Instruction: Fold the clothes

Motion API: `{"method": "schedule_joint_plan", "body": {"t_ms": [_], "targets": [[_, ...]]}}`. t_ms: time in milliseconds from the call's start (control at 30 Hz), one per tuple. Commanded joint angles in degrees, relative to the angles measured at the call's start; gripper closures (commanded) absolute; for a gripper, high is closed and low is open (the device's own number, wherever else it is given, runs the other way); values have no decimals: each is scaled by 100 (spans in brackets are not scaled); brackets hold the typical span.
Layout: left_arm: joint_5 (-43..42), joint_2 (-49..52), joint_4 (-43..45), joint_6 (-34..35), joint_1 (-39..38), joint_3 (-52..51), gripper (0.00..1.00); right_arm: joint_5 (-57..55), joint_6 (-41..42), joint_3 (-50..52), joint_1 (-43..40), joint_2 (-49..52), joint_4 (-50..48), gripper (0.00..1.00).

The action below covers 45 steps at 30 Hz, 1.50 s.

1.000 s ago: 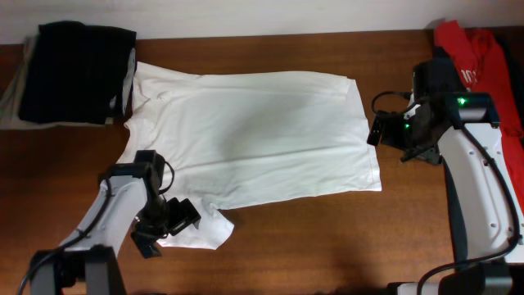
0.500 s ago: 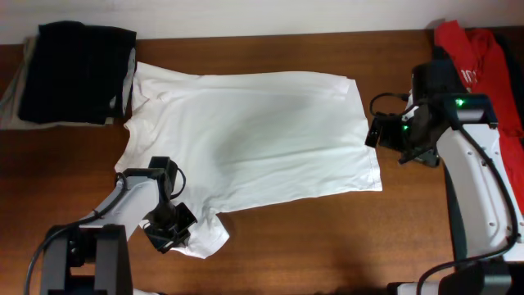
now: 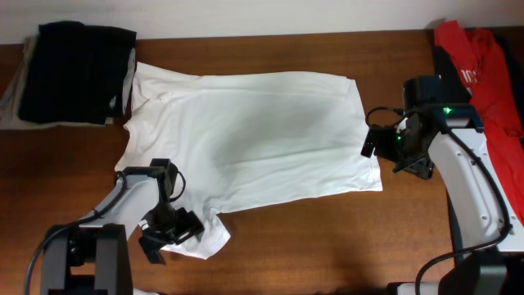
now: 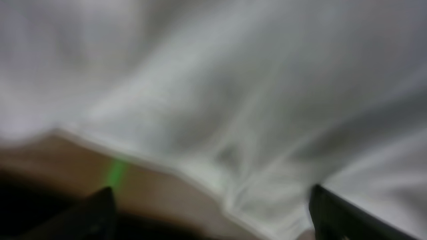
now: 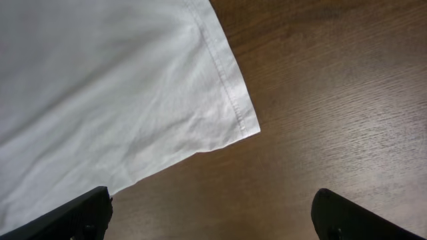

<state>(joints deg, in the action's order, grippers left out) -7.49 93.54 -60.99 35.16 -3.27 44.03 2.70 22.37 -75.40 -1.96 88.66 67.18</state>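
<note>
One white T-shirt point(image 3: 246, 131), soft, light, limp; right gripper point(image 3: 373, 147) jaws spread above its hem corner; left gripper point(image 3: 168, 233) at its sleeve, probably spread too, blurred; pinch hems.

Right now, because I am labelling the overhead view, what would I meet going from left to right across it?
Folded black garments → white T-shirt → right gripper at its hem → red shirt. The left gripper sits over the T-shirt's sleeve, so it is left out.
</note>
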Motion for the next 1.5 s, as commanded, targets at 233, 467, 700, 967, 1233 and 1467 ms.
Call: {"method": "schedule_joint_plan", "body": {"t_ms": [233,467,700,967,1233,1467], "targets": [[-442,50,638,173,-7,-992,58,-37,63,61,-37,-11,-13,1],[-481,50,704,170,-7,-1078,99,-599,723,560,-586,-11,-116,1],[-518,50,741,168,-7,-1078,100,-9,671,1965,-750,-11,-1572,16],[-518,50,741,168,-7,-1078,99,2,710,2194,-750,826,-2389,37],[-518,50,741,168,-7,-1078,99,168,820,2199,-743,857,-2559,49],[-518,50,745,168,-7,-1078,99,271,861,2415,-743,859,-2643,49]]}}
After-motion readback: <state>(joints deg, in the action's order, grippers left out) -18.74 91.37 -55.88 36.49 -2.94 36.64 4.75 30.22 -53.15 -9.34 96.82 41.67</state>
